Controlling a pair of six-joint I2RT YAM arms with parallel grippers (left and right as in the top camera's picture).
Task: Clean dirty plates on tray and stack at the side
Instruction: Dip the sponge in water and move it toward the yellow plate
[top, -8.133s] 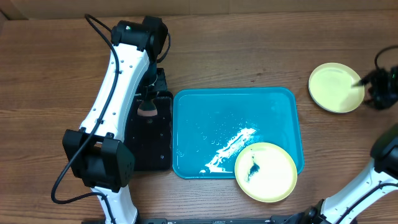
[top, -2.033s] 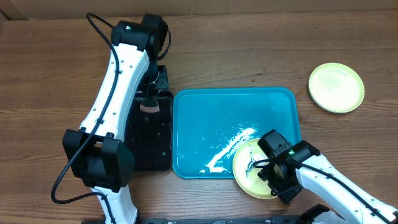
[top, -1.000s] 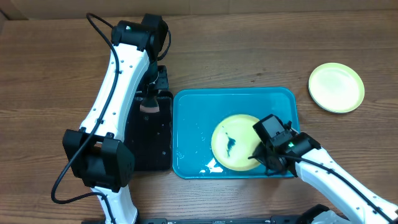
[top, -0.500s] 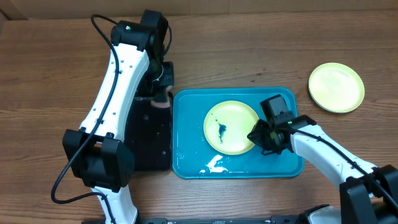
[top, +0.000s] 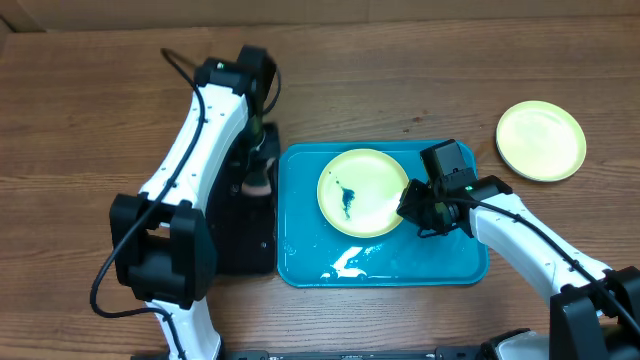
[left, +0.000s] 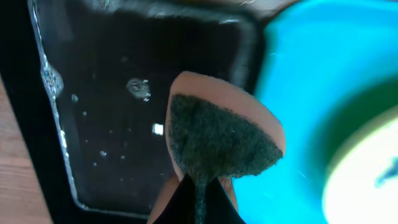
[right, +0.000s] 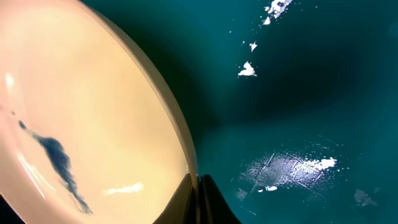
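Observation:
A pale yellow-green plate (top: 362, 192) with a dark smear at its centre hangs tilted over the upper middle of the turquoise tray (top: 450, 250). My right gripper (top: 412, 205) is shut on the plate's right rim; in the right wrist view its fingers (right: 198, 186) pinch the edge of the plate (right: 81, 124) above the wet tray (right: 298, 93). My left gripper (top: 258, 180) is shut on a brown sponge (left: 221, 140) with a dark scouring face, over the black tray's right edge next to the turquoise tray (left: 298, 74). A second, clean-looking plate (top: 541, 140) lies on the table at the right.
A black rectangular tray (top: 235, 240) sits against the turquoise tray's left side. White streaks of glare lie near the turquoise tray's front edge. The left arm reaches over the black tray from the front left. Bare wooden table surrounds everything.
My right gripper has carried the smeared plate from the tray's front right up and left to its upper middle. My left arm has dipped, lowering the sponge at the black tray's right edge.

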